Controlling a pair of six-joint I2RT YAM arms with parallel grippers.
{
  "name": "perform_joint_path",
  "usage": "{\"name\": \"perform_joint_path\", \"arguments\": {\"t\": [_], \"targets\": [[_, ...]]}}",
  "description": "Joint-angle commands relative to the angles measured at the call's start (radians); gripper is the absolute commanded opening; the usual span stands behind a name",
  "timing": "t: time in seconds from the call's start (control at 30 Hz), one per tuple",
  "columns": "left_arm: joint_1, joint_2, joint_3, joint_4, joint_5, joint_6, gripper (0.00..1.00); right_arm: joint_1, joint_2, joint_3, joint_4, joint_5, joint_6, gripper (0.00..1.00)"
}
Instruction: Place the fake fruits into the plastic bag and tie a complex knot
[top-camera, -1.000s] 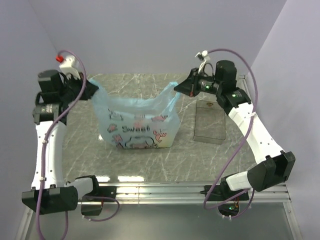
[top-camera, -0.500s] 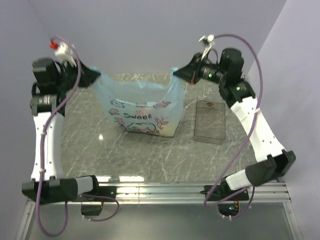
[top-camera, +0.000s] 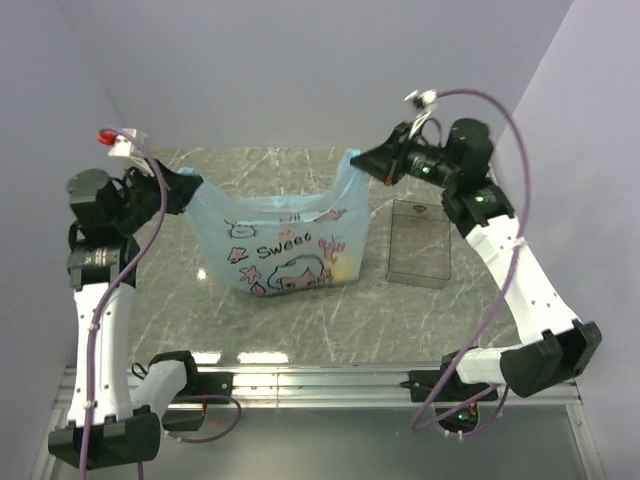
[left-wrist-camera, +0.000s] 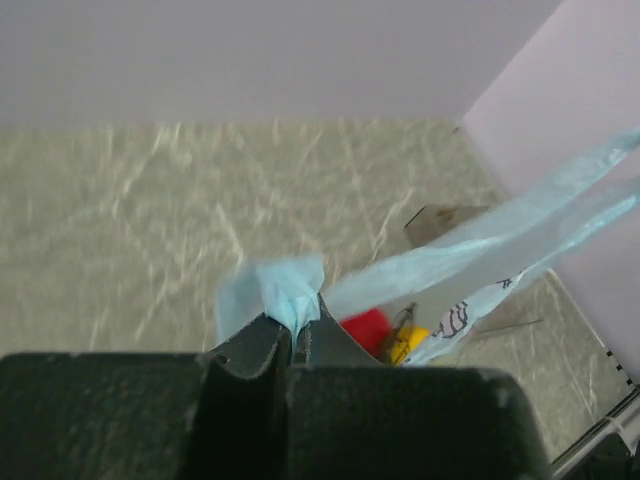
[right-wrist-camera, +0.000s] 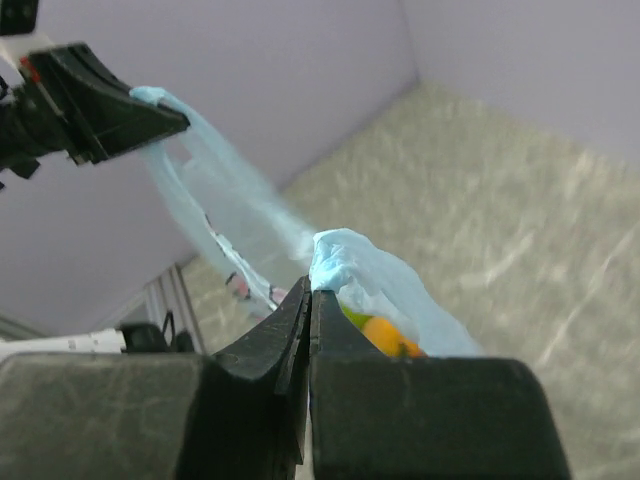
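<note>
Plastic bag (top-camera: 285, 250): stretched between both arms over bench (top-camera: 300, 320), fruits (left-wrist-camera: 365, 328) inside. Left fingers (top-camera: 192, 186), right fingers (top-camera: 359, 160): pinched shut, each on one top corner. Step, apparently: filling done, knot pending. Next: left fingers opened, then closed again

Light-blue printed plastic bag (top-camera: 285, 250) is stretched taut, fake fruits (left-wrist-camera: 365, 328) inside

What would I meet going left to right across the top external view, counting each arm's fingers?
Left arm's black fingers pinching one handle → thin translucent light-blue plastic bag with a cartoon print → right arm's black fingers pinching the other handle → clear rectangular plastic tray.
</note>
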Motion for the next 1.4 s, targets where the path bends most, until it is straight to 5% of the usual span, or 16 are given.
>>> {"name": "perform_joint_path", "arguments": {"t": [0.0,0.17,0.4,0.53,0.67,0.77,0.9,1.37], "targets": [[0.003,-0.003,-0.069,-0.033,-0.071,0.026,0.0,0.017,0.014,-0.101,0.03,0.02,-0.029,0.0],[0.003,0.041,-0.021,-0.09,-0.087,0.084,0.03,0.017,0.03,-0.073,0.023,0.015,-0.025,0.0],[0.003,0.1,0.222,-0.084,-0.01,0.178,0.69,0.026,-0.01,-0.077,0.065,-0.043,-0.014,0.0],[0.003,0.172,0.364,-0.044,0.117,0.161,0.87,0.039,-0.044,-0.102,0.073,-0.066,-0.06,0.0],[-0.066,0.273,0.378,0.019,0.249,0.1,0.94,0.057,-0.067,-0.134,0.073,-0.072,-0.117,0.0],[-0.292,0.316,0.352,0.007,0.182,0.226,0.99,0.065,-0.072,-0.141,0.061,-0.069,-0.15,0.0],[-0.422,0.368,0.296,0.043,0.162,0.305,0.99,0.068,-0.075,-0.148,0.053,-0.06,-0.183,0.0],[-0.693,0.54,0.219,0.301,0.183,0.344,0.99,0.075,-0.05,-0.131,0.049,-0.069,-0.232,0.0]]}}
